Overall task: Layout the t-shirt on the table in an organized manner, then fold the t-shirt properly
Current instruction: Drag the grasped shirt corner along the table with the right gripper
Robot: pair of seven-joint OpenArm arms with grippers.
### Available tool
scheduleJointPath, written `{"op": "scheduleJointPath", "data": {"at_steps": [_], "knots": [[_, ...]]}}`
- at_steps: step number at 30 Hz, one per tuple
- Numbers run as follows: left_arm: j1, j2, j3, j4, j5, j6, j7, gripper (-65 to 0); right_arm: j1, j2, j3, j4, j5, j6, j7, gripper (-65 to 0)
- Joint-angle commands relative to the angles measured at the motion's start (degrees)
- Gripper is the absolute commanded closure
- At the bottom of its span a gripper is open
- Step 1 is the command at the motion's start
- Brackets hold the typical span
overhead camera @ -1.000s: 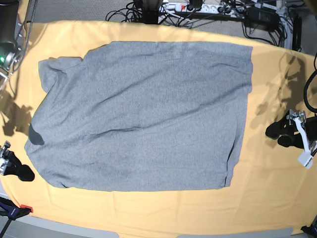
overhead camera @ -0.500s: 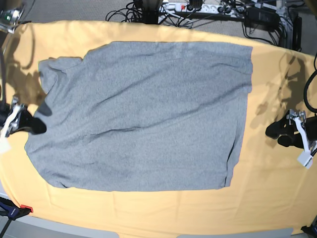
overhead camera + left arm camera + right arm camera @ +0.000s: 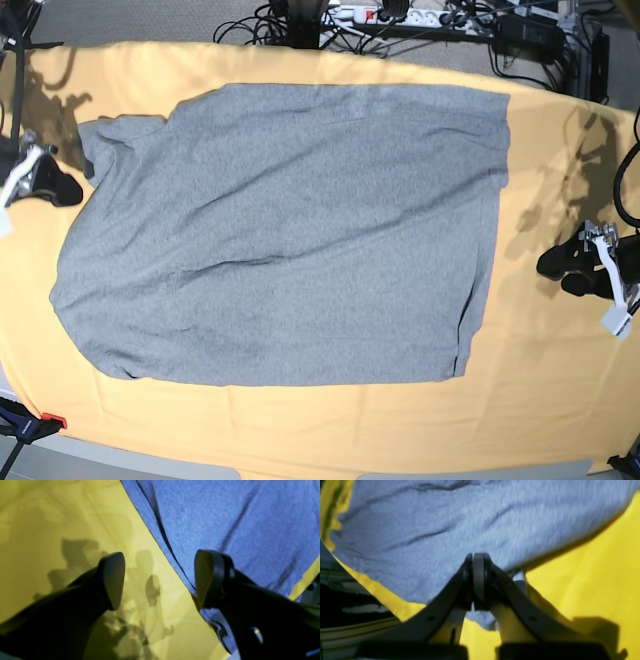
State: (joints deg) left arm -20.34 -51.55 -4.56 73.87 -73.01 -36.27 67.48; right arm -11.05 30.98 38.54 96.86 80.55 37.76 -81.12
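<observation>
The grey t-shirt (image 3: 280, 230) lies spread flat on the yellow-orange table (image 3: 540, 400), plain side up, with a few shallow creases. Its sleeve end points to the base view's left and its hem to the right. My right gripper (image 3: 68, 188) hovers at the left, just beside the far sleeve (image 3: 110, 135). Its jaws are shut in the right wrist view (image 3: 477, 577), high above the table by the t-shirt's (image 3: 470, 517) edge, with nothing seen between the pads. Right of the hem, my left gripper (image 3: 560, 273) is open over bare cloth. The left wrist view shows its fingers (image 3: 112, 580) wide apart, with the t-shirt's (image 3: 237, 517) dark-seamed edge running between them.
Cables and a power strip (image 3: 380, 15) lie on the floor beyond the table's far edge. A small orange clamp (image 3: 50, 420) sits at the near left corner. Bare tablecloth (image 3: 50, 517) borders the shirt on all sides.
My right gripper has travelled from the near left corner along the shirt's left side to the far sleeve, staying shut. The left arm and the shirt have not moved.
</observation>
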Motion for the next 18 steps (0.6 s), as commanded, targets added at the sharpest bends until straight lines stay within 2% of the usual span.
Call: {"op": "scheduleJointPath", "data": {"at_steps": [1,4,5,8,9,10,14,18], "knots": [[-1.42,-1.49,-0.92,0.63,-0.96,-0.15,-1.03,-44.1,-0.02,0.72,1.62,0.81,1.68,0.50,1.12,0.0],[-1.42,-1.49,-0.92,0.63,-0.98,-0.15,-1.03,-44.1,-2.10,-1.64,2.36,0.81,-0.17,-0.35,1.12,0.0],[-1.42,-1.49,-0.92,0.63,-1.01,-0.15,-1.05,-44.1,-2.60,-2.56,2.32,0.79,-1.60,-0.79,1.12,-2.4],[-1.44,-1.46,-0.92,0.63,-1.01,-0.15,-1.07,-44.1,-2.75,-4.72,2.32,0.00,-3.72,-1.66,1.12,-27.7],[-1.44,-1.46,-0.92,0.63,-1.01,-0.15,-1.05,-44.1,-2.73,-5.22,2.32,-0.39,-4.52,-2.38,1.12,-33.6],[-1.42,-1.46,-0.92,0.63,-0.96,-0.15,-1.03,-44.1,-2.73,-5.60,2.32,-0.68,-6.10,-2.97,2.14,-36.4],[-1.42,-1.49,-0.92,0.63,-0.98,-0.13,-0.85,-44.1,-2.60,-6.86,2.34,-2.03,-15.12,-4.46,9.81,-36.4],[-1.42,-1.49,-0.92,0.63,-0.98,-0.15,-0.59,-44.1,-2.51,-7.17,2.32,-4.28,-16.06,-5.40,12.63,-36.4]]}}
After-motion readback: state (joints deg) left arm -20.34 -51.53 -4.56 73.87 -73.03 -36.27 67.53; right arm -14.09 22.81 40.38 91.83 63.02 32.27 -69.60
